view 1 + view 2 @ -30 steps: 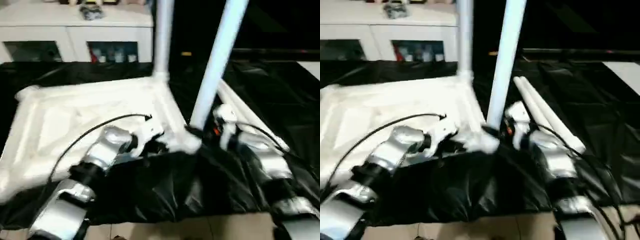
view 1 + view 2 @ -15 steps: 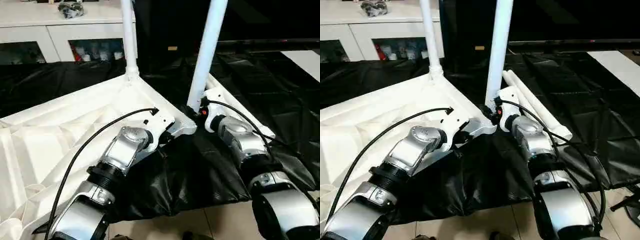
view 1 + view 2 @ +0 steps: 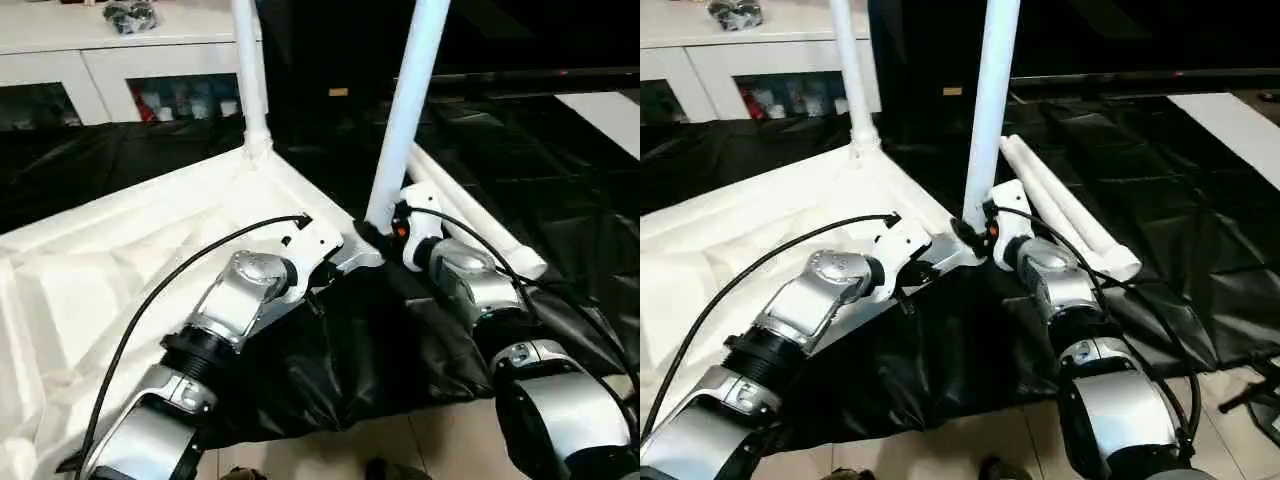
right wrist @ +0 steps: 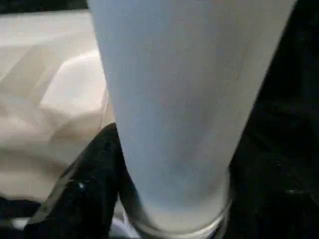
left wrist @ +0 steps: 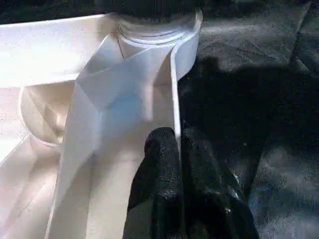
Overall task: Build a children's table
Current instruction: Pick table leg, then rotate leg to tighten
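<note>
The white table top (image 3: 120,260) lies upside down on a black sheet, ribbed side up. One white leg (image 3: 248,80) stands upright in the far corner socket. A second leg (image 3: 405,110) stands in the near corner socket, leaning slightly. My right gripper (image 3: 370,232) is shut on that leg's base; one black finger (image 4: 84,189) shows beside the tube. My left gripper (image 5: 178,142) is shut on the top's thin rim wall just beside that same corner, one finger on each side. Two loose legs (image 3: 470,215) lie side by side to the right.
A white cabinet with glass doors (image 3: 100,70) stands at the back left. The black sheet (image 3: 560,170) covers the work table around the table top. Bare tiled floor (image 3: 420,450) shows at the near edge, and a white panel (image 3: 610,110) lies far right.
The head camera has swung and settled, so the whole picture has shifted. Both grippers keep their holds at the near corner, and the held leg stands much as before.
</note>
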